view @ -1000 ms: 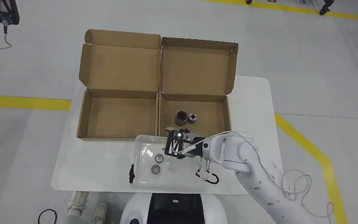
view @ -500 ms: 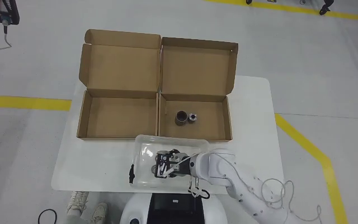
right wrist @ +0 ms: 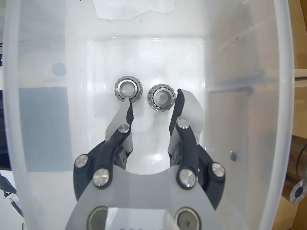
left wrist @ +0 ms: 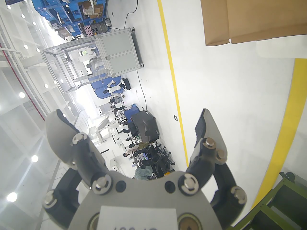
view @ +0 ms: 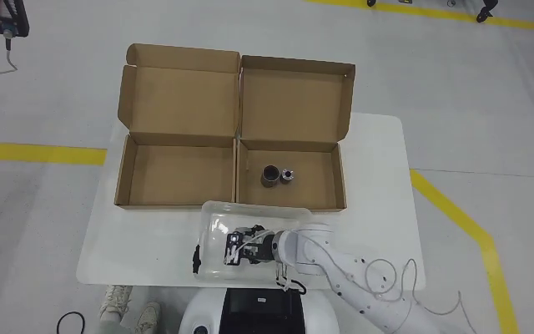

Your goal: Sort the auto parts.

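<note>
Silver ribbed metal bearing [right wrist: 160,96] | in clear plastic tub [right wrist: 275,48] | right gripper [right wrist: 154,98] spread astride it, apparently for pickup | left gripper [left wrist: 132,116] spread

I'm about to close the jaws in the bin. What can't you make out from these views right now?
- Top view: bearings in the bin, hidden under the right gripper.
- Right wrist view: whether the jaws touch a bearing; one jaw overlaps its rim.
- Top view: two parts in the right box, too small to identify.
- Right wrist view: metal part, cut off by the edge.
</note>
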Tool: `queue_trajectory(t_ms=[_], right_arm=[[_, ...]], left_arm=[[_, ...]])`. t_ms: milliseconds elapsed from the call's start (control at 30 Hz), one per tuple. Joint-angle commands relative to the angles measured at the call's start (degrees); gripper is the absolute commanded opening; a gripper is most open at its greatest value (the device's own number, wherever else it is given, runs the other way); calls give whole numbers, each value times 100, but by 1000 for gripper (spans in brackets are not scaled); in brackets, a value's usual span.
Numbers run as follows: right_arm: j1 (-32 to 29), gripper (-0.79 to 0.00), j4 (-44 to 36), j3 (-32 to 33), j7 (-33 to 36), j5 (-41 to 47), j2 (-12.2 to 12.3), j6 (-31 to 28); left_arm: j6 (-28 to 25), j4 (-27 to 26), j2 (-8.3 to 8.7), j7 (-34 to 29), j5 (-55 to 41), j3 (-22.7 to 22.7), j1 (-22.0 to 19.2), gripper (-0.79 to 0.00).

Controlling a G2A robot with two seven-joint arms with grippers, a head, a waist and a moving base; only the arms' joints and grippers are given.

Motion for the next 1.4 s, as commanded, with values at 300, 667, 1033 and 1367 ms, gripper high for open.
queue_trajectory(t_ms=[300,667,1033,1367], right_arm=[[117,-456,297,-96,-298,-136,-88,153],[293,-449,529,-263,-224,-149,-218,188],[477,-449,848,-375,-307,-42,-354,157],[529,-773,988,-410,-317,-63,-424,169]], left_arm=[[0,0,0,0,0,0,0,0],[0,0,0,0,0,0,0,0],[0,0,0,0,0,0,0,0],[0,0,0,0,0,0,0,0]])
